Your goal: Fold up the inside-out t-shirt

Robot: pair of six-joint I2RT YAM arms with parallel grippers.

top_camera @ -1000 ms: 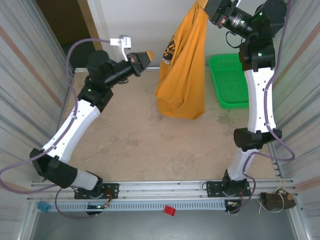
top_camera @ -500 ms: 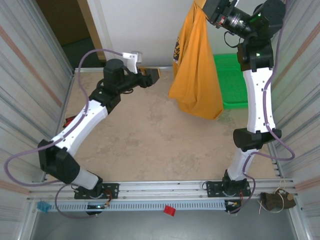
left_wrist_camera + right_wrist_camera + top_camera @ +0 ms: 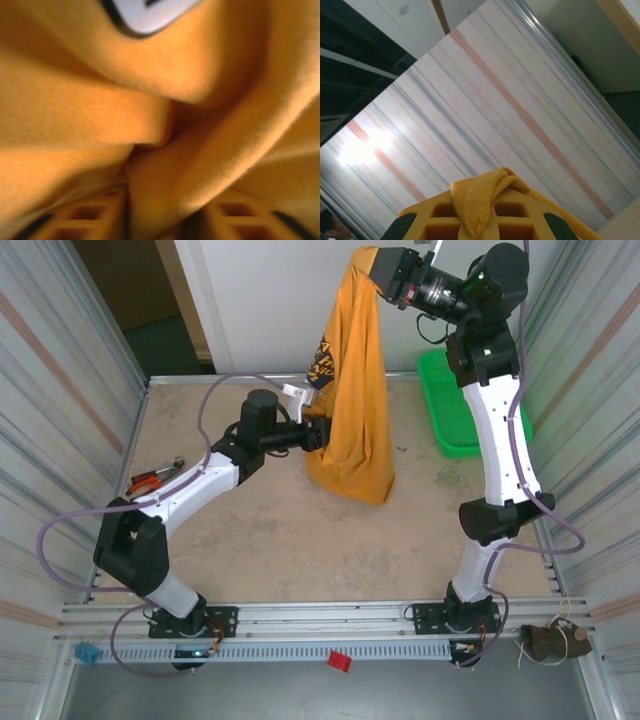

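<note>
The inside-out t-shirt [image 3: 355,390], mustard yellow, hangs in a long bunch from my right gripper [image 3: 378,265], raised high at the back and shut on a thick seam [image 3: 480,200] of the shirt. A dark print [image 3: 322,358] shows on its left side, and the hem [image 3: 350,480] rests on the table. My left gripper [image 3: 318,435] is pressed into the shirt's left edge at mid height. In the left wrist view a fold of yellow fabric [image 3: 155,200] fills the gap between the fingers [image 3: 95,215], which are closing on it.
A green plastic basket [image 3: 465,400] stands at the back right, just right of the hanging shirt. Red-handled pliers [image 3: 150,480] lie near the table's left edge. Striped walls close in both sides. The beige tabletop [image 3: 300,540] lies in front of the shirt.
The right gripper swung the hanging shirt leftward and toward the table's middle. The left gripper moved right and nearer, opened, reached the shirt's left edge and began closing on the fabric.
</note>
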